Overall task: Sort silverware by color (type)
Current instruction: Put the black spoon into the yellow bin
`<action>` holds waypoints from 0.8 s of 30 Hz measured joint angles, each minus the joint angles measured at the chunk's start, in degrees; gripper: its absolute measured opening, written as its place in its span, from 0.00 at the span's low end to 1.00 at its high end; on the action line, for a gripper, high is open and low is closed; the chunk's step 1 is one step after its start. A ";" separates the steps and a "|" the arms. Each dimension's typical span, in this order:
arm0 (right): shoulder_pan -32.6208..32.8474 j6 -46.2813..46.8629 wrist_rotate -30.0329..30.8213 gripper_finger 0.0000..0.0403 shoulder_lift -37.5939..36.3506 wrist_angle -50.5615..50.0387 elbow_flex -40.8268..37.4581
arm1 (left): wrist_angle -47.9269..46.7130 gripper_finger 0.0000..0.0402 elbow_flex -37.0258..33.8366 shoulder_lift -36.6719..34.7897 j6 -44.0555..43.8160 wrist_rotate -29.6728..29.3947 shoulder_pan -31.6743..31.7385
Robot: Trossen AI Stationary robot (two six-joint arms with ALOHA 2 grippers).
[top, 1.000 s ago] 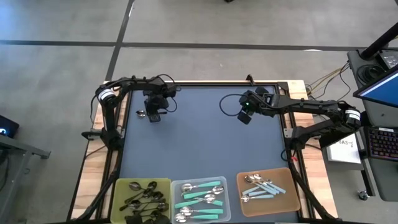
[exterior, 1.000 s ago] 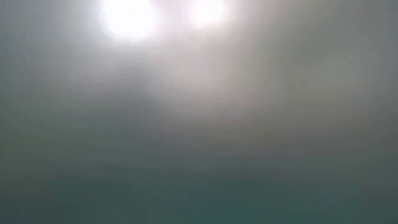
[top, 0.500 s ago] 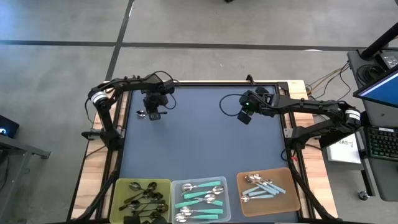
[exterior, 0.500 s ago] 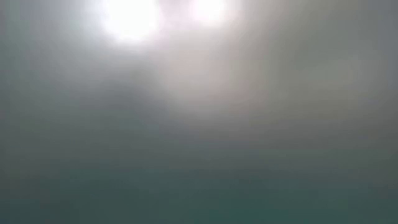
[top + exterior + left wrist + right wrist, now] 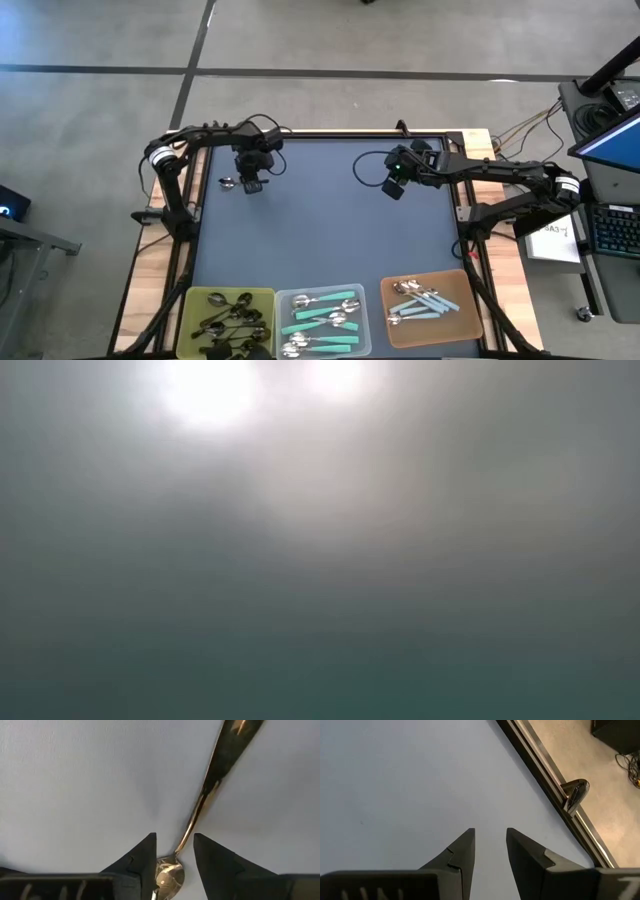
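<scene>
Along the near edge of your bench (image 5: 320, 230) sit three trays side by side. The olive-green tray (image 5: 230, 322) on the left holds a heap of dark all-metal spoons (image 5: 232, 318). The clear middle tray (image 5: 322, 322) holds the teal-handled spoons (image 5: 322, 318), lying roughly parallel with some of their shiny bowls toward the left and some toward the right. The brown tray (image 5: 432, 300) on the right holds the light-blue-handled spoons (image 5: 425, 300), bunched together.

One spoon is still outside the trays: a thin dark metal spoon (image 5: 200, 810) at the far left corner of the bench, close to the left rim. In the left wrist view you see its slim handle running away from the claw and its small shiny bowl lying between the fingertips. From above, only its bowl shows, just beside the claw.

Your left claw (image 5: 250, 183) is right over that spoon, its fingers (image 5: 142, 857) parted, one on either side of the bowl, not clenched on it. Your right claw (image 5: 394, 187) hovers over bare bench at the far right, its fingers (image 5: 462, 851) a little apart with nothing between them, near the dark raised rim.

The whole middle of the bench between the arms and the trays is bare dark surface. The low view shows only a blur with two bright lights.
</scene>
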 joint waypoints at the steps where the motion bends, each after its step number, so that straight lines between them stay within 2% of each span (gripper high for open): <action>1: 0.00 0.00 0.02 0.25 0.00 -0.02 0.00 | 0.17 0.29 -0.15 0.00 0.17 -0.02 0.00; 14: -0.01 -0.01 0.02 0.25 0.00 0.00 0.00 | 2.98 0.29 -4.03 0.02 0.72 -1.66 -0.02; 17: 0.00 0.00 0.00 0.25 0.00 -0.02 0.00 | 3.28 0.22 -4.03 0.02 1.71 -1.81 -0.04; 22: -0.01 -0.01 0.00 0.25 0.00 0.00 0.00 | 4.14 0.03 -4.02 0.00 2.16 -2.58 0.10; 24: 0.00 -0.02 0.00 0.25 0.00 0.00 0.00 | 4.47 0.02 -4.01 -0.02 1.86 -2.74 0.20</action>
